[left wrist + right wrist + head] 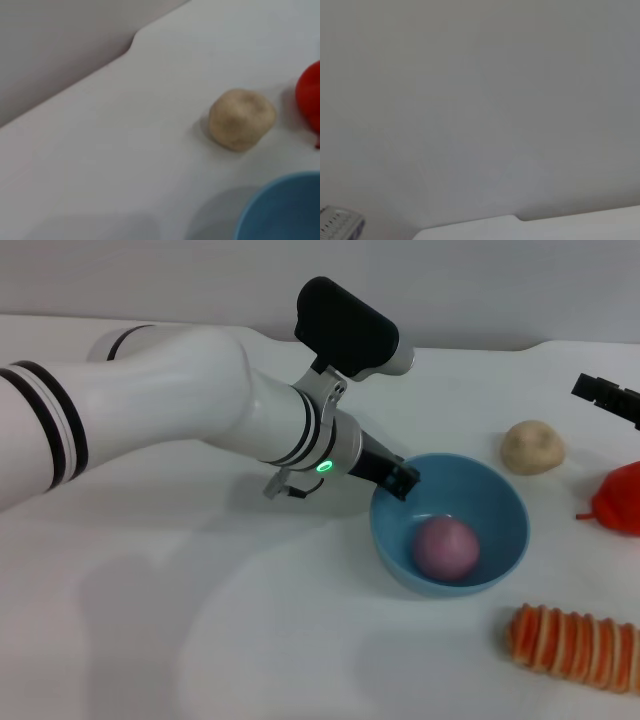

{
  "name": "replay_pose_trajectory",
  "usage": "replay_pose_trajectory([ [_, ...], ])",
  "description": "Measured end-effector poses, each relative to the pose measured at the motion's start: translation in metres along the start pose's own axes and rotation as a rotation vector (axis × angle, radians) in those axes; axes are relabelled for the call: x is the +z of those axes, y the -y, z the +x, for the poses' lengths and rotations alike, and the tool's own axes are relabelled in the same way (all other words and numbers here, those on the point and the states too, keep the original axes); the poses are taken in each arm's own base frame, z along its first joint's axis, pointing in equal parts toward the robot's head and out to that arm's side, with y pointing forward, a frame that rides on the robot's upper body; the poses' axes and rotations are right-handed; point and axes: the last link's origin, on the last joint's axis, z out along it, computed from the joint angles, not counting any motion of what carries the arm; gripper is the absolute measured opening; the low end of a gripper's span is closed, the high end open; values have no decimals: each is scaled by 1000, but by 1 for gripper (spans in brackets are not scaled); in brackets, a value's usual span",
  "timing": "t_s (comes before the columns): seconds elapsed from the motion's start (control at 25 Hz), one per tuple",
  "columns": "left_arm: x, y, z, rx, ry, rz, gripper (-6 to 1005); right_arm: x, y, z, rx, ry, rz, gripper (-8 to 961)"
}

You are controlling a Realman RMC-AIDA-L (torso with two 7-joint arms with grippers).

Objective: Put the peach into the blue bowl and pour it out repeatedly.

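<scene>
**Peach sits in the blue bowl while the left gripper starts to release the rim**

With the peach (446, 547) already resting inside the blue bowl (500, 502), slightly toward the bowl's near side, the scene looks set for the left gripper to let go of the bowl. The bowl stands upright on the white table (200, 640), its opening facing up, so nothing has spilled.

The left gripper (398, 478) reaches the bowl from its left side and meets the rim at the upper-left edge. Its dark fingers appear closed narrowly over the rim, one finger seeming to dip just inside the wall. The gripper is starting to open there, probably to let go of the rim and leave the fruit in the bowl. A green light glows on the wrist just behind the gripper.

Beyond the bowl, up and to its right, lies a beige lumpy ball (532, 447), apart from the rim. Farther right of the bowl sits a red-orange item (618, 500), cut off by the frame edge. In front of the bowl and to its right lies a ridged orange roll (572, 645).

The right gripper (606, 396) shows only as a dark tip at the far right, well apart from the bowl and seemingly parked; whether it is open or closed cannot be told.
</scene>
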Motion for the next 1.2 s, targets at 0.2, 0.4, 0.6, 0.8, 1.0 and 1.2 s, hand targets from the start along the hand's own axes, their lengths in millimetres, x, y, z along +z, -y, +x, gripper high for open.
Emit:
replay_pose_trajectory([
  [0.2,-2,3,8,-5,-48,22,130,-3,3,1,-42,5,19,491],
  [0.4,-8,4,23,-7,-148,41,244,-8,7,3,-80,40,39,491],
  [0.6,-24,29,41,-68,-370,169,571,-18,12,3,-167,130,76,491],
  [0.8,-34,48,33,-101,-511,306,763,-34,30,11,-290,255,231,491],
  [1.0,-44,53,9,-82,-654,451,811,-43,49,26,-423,310,433,491],
  [1.2,-45,46,-20,-25,-719,534,813,-47,54,50,-482,360,580,491],
])
